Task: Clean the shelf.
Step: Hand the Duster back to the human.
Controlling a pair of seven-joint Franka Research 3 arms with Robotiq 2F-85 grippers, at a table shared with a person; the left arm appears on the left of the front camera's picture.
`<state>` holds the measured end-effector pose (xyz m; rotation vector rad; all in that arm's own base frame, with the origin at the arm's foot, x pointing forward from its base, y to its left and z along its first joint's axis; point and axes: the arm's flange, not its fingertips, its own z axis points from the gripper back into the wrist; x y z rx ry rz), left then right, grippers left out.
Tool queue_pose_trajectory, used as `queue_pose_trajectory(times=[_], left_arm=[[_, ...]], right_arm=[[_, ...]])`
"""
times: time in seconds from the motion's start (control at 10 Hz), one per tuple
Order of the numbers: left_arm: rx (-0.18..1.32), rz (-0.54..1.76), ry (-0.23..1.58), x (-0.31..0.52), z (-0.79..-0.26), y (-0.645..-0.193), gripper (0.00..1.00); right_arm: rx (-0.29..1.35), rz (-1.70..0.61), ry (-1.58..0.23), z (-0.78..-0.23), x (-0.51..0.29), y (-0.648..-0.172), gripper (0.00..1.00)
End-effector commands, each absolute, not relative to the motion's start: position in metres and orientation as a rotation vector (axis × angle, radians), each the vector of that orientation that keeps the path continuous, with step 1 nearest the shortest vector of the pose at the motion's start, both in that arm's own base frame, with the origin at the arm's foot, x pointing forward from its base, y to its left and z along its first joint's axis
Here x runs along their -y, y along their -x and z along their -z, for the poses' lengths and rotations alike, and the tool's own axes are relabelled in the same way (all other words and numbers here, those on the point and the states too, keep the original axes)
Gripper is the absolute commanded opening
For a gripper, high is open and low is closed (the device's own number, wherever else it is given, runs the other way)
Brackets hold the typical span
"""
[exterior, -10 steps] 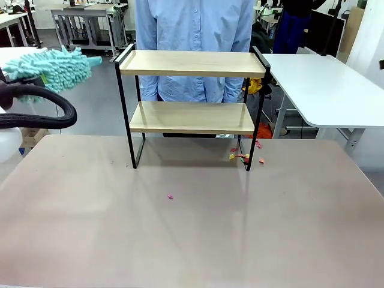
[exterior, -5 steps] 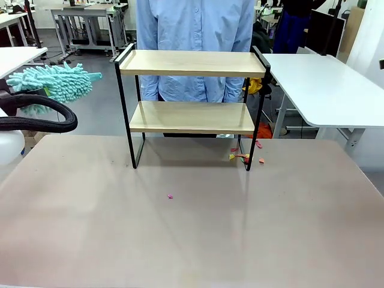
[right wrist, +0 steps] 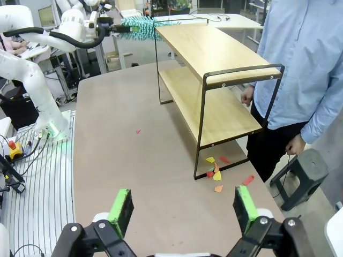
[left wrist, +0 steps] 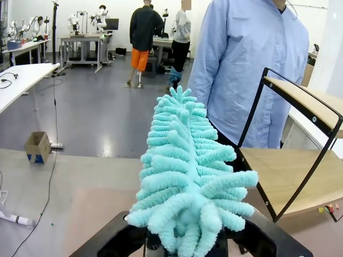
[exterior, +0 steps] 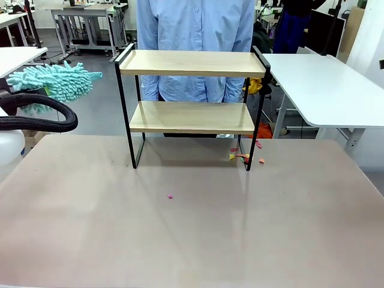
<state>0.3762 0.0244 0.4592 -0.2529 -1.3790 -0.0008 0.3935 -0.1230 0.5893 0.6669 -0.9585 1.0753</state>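
Observation:
The shelf [exterior: 192, 63] stands at the far middle of the table, two light wooden boards in a thin black frame, both boards bare. My left gripper [left wrist: 182, 242] is shut on the fluffy head of a teal duster [left wrist: 185, 171], which it holds in the air to the left of the shelf [left wrist: 300, 166], apart from it. From the front the duster [exterior: 55, 80] hangs at the table's left edge, about level with the top board. My right gripper [right wrist: 183, 210] stands open above the table's near right, its green pads [right wrist: 121, 209] holding nothing.
Coloured paper scraps [exterior: 243, 158] lie on the table [exterior: 192, 240] by the shelf's right foot, and one pink scrap [exterior: 170, 196] lies nearer the middle. A person in a light blue shirt [exterior: 195, 24] stands right behind the shelf. A white table [exterior: 324, 90] stands at the far right.
The duster has dropped a little at the left edge and has held still for the last half second. The shelf, the scraps and the right gripper have not moved.

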Motion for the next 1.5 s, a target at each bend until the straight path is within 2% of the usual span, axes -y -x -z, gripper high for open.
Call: queue_pose_trajectory(times=[0.0,1.1,1.2,1.3,1.4], left_arm=[[1.392,0.005,0.249,-0.026,-0.463,-0.375,0.19],[1.392,0.005,0.249,-0.026,-0.463,-0.375,0.19],[1.384,0.006,0.255,-0.023,-0.462,-0.376,0.73],[1.343,-0.011,0.276,-0.026,-0.473,-0.373,0.74],[1.299,-0.041,0.300,-0.029,-0.483,-0.373,1.00]], right_arm=[[0.949,-1.102,-0.655,-0.591,0.126,-0.393,1.00],[0.949,-1.102,-0.655,-0.591,0.126,-0.393,1.00],[0.949,-1.102,-0.655,-0.591,0.126,-0.393,1.00],[0.949,-1.102,-0.655,-0.591,0.126,-0.393,1.00],[0.949,-1.102,-0.655,-0.591,0.126,-0.393,1.00]])
